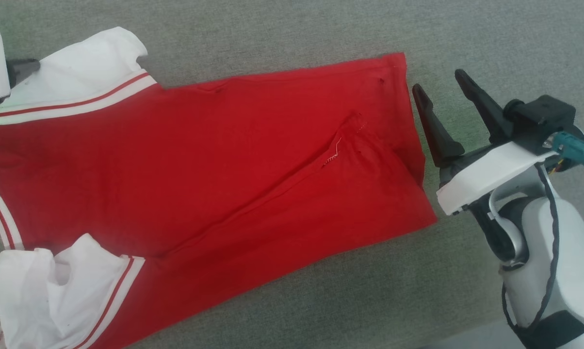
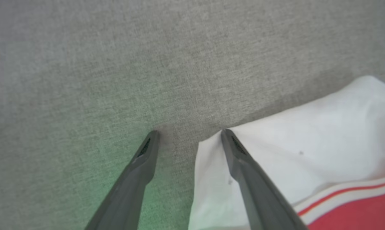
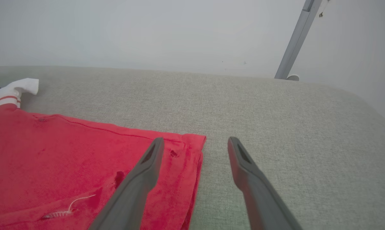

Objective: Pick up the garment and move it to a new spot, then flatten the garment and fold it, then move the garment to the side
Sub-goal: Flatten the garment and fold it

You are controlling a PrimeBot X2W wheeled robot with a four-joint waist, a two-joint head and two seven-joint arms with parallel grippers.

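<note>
Garment (image 1: pixel 200 160) lies spread on grey fabric surface (image 1: pixel 321 29), red body flat w/ a diagonal fold, white sleeves bunched. Left gripper (image 2: pixel 189 134) spread wide at sleeve edge, holding nothing; right gripper (image 1: pixel 437 80) likewise, just beside hem

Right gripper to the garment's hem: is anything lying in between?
Nothing. In the head view, just a narrow strip of bare grey cushion separates the right gripper from the hem of the garment.
</note>
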